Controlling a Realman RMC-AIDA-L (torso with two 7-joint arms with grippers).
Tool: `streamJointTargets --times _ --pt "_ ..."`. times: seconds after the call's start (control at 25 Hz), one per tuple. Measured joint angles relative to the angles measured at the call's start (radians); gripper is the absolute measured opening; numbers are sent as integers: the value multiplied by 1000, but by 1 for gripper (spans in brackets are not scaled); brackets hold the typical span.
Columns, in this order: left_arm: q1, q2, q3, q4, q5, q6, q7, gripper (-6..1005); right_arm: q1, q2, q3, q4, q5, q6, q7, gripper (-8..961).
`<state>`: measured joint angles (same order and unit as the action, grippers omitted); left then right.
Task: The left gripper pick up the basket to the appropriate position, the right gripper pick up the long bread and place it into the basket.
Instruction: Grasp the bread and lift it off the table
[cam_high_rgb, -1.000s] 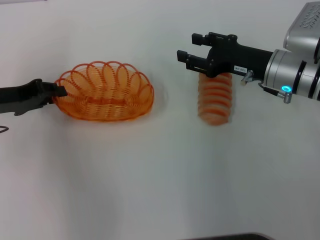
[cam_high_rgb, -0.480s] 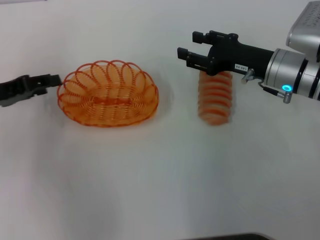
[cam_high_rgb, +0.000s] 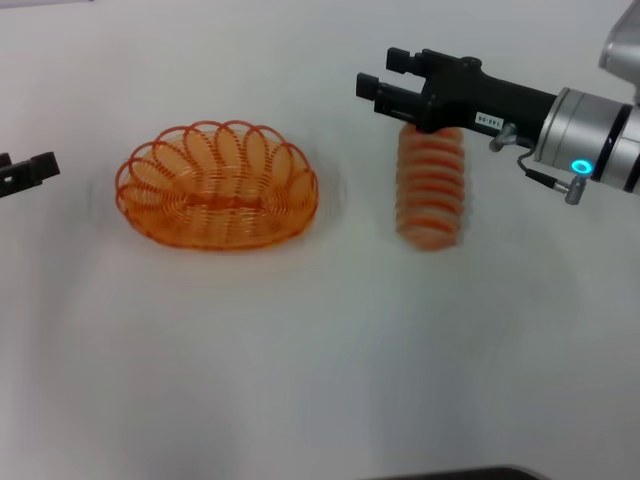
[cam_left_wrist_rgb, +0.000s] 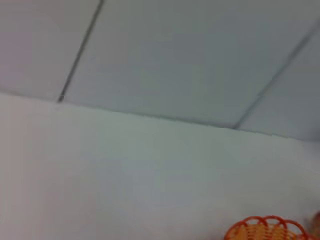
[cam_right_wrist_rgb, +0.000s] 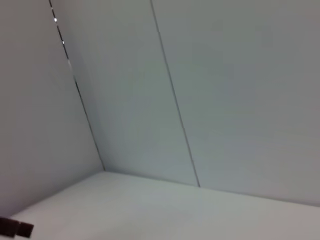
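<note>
The orange wire basket (cam_high_rgb: 217, 186) stands on the white table (cam_high_rgb: 300, 350), left of centre, with nothing in it. Its rim also shows in the left wrist view (cam_left_wrist_rgb: 267, 229). My left gripper (cam_high_rgb: 25, 172) is at the far left edge, apart from the basket, open and empty. The long bread (cam_high_rgb: 432, 190), striped orange and cream, lies on the table right of the basket. My right gripper (cam_high_rgb: 382, 72) hovers over the bread's far end, open and empty. Its fingers point left past the bread.
The silver wrist (cam_high_rgb: 590, 145) with a blue light reaches in from the right edge. The right wrist view shows only wall panels, the table surface and a dark object in the bottom-left corner.
My left gripper has let go of the basket's left rim and drawn back to the left edge. The basket has shifted slightly right. My right gripper has risen a little.
</note>
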<state>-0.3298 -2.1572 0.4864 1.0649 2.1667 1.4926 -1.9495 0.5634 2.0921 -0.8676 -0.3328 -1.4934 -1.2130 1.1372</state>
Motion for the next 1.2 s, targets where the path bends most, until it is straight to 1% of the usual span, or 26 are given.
streamJointTargets --times 0.12,0.2,0.24,0.36,0.44,0.56,0.64,0.76,0.88,1.08,1.2 --pt "3 2 -39 1 -25 69 133 775 -6 -7 1 -9 17 -58 62 670" --pt "8 4 -69 -14 -50 133 259 840 -12 -17 1 -22 20 -104 139 671" --pt "11 5 -83 -25 -63 170 320 853 -15 -23 0 -33 19 -122 190 671" --pt "23 7 -123 -54 -95 298 495 892 -22 -49 -6 -66 4 -153 353 672" --pt "30 6 -140 -67 -102 360 577 905 -22 -73 -8 -83 -22 -169 467 673" --pt "44 5 -146 -87 -99 403 670 905 -13 -105 -9 -116 -73 -200 637 674" --pt "55 2 -141 -96 -90 410 721 904 -4 -118 -9 -158 -122 -228 765 675" --pt "71 -1 -138 -115 -78 420 791 904 18 -122 -9 -231 -210 -251 943 676" --pt "83 -4 -137 -145 -65 421 862 903 64 -125 -10 -280 -323 -261 1126 737" --pt "94 -6 -137 -183 -26 416 950 900 168 -140 -3 -296 -533 -292 1386 838" --pt "95 -6 -135 -199 17 415 975 900 196 -143 5 -333 -614 -317 1507 885"
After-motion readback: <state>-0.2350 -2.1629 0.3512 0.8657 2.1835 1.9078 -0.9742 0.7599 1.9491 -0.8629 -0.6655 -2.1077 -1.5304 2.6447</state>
